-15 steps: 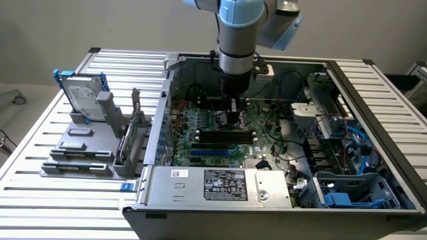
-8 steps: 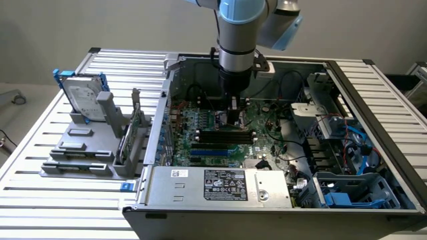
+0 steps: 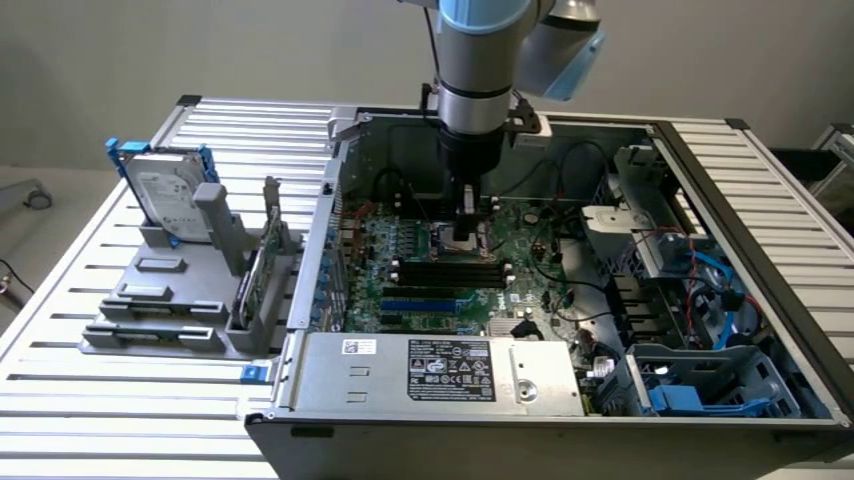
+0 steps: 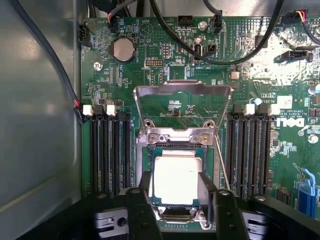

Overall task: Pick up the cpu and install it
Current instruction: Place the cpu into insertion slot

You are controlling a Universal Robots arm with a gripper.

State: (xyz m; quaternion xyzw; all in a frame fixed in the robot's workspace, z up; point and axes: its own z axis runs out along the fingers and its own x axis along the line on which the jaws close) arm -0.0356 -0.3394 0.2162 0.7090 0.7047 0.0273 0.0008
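Cpu (image 4: pixel 176 179) lies flat in the open socket (image 4: pixel 176 136) on the motherboard (image 4: pixel 280 75), with the hinged metal frame (image 4: pixel 182 90) raised. My gripper (image 4: pixel 176 187) straddles the chip closely on two sides; I cannot tell whether it grips it.

A grey cylindrical arm (image 3: pixel 475 75) with pale blue joint caps (image 3: pixel 494 14) ends in a black tool (image 3: pixel 465 232).
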